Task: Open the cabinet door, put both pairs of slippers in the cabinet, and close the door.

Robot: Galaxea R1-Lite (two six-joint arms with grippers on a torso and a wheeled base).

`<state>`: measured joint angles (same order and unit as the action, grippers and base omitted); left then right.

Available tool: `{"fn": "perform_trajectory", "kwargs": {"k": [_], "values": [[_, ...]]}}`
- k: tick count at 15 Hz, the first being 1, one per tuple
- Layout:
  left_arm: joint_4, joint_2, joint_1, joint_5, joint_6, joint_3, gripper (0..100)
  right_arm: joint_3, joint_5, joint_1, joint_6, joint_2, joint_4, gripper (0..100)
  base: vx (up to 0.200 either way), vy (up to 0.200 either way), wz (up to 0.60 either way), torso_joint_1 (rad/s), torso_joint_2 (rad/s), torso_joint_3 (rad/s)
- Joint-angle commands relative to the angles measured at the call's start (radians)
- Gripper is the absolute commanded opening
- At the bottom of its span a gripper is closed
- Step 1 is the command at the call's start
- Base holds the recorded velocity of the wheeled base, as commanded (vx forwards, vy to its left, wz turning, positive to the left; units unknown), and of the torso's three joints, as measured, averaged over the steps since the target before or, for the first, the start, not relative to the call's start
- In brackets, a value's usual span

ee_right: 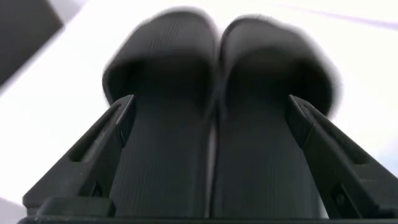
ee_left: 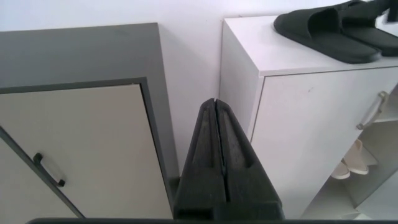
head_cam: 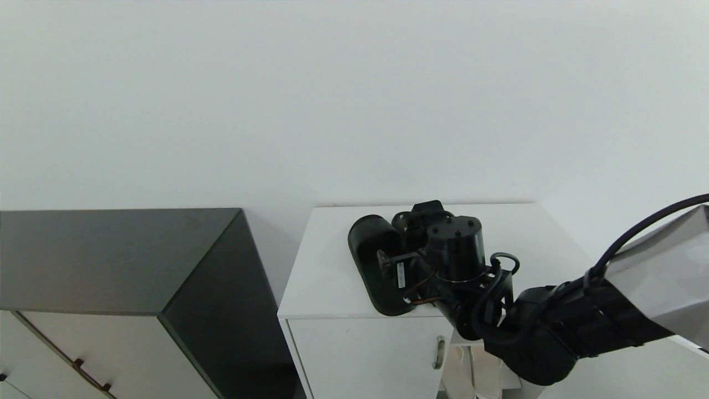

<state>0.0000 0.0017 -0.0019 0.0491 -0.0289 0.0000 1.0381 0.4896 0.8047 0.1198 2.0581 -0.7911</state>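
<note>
Slippers, a black pair (head_cam: pixel 376 266), lay side by side on top of the white cabinet (head_cam: pixel 327 260), heels at its front edge; the arm hid most of one. The right gripper (ee_right: pixel 210 106) straddled both, fingers spread wide, pinching nothing. Bare top lay on either side. Below, pale slippers (ee_left: pixel 354 165), partly cut off, sat inside. The left gripper (ee_left: pixel 216 106) hung clenched and empty beside the dark cabinet (ee_left: pixel 74 62).

The black slippers (head_cam: pixel 376 271) take up the middle of the white cabinet (head_cam: pixel 327 266) top, from its front edge nearly to its rear edge. The left strip and the rear right corner of the top are bare. The right gripper (ee_right: pixel 210 109) has its fingers (ee_right: pixel 112 143) spread, one along each outer side of the pair. A narrow gap separates this cabinet from the dark cabinet (head_cam: pixel 111 255) on its left. White slippers (ee_left: pixel 354 163) sit in the open compartment below.
</note>
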Motion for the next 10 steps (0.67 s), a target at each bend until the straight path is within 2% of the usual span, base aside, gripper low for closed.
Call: {"fn": "perform_trajectory", "kwargs": {"k": [1,10], "values": [[0.0,0.001,0.0,0.0,0.0,0.0,0,0.037,-0.029,-0.01,-0.003,0.07,-0.005,100,0.0,0.0,0.0,0.0,0.0,0.0],[0.0,0.001,0.0,0.0,0.0,0.0,0,0.26,-0.055,-0.067,-0.049,0.218,0.003,100,0.0,0.0,0.0,0.0,0.0,0.0]]}}
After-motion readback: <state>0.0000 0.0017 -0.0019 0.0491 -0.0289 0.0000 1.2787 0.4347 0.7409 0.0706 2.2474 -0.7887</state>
